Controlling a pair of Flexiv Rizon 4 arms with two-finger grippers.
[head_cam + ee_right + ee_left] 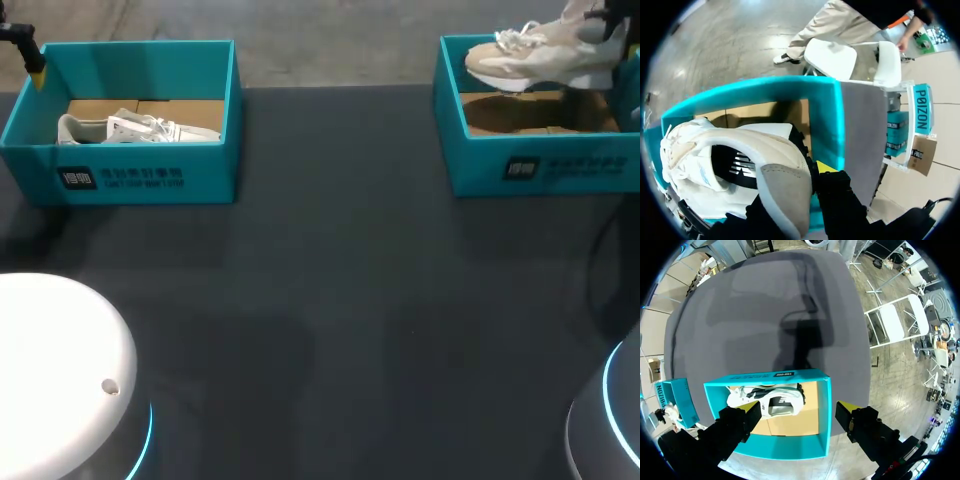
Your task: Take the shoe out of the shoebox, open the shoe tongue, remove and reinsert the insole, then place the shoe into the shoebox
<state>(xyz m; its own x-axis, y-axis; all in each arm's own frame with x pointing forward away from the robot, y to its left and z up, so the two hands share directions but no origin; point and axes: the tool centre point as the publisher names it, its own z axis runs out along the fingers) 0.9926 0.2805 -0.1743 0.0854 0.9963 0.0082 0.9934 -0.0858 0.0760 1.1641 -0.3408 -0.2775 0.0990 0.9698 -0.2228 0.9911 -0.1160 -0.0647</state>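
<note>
A beige sneaker (540, 55) hangs above the right teal shoebox (540, 165), toe pointing left. My right gripper (603, 25) is shut on its heel. In the right wrist view the heel collar (785, 185) sits between the fingers, one yellow tip (826, 166) showing outside it, with the box's cardboard floor (765, 112) beneath. A white sneaker (135, 128) lies inside the left teal shoebox (130, 180). My left gripper (37, 70) hovers at that box's far left corner, open and holding nothing. In its wrist view the white sneaker (767, 401) lies below the spread fingers (747, 417).
The dark table top (340, 290) stretches between the two boxes. White rounded arm bases stand at the near left (50, 370) and the near right corner (610, 420).
</note>
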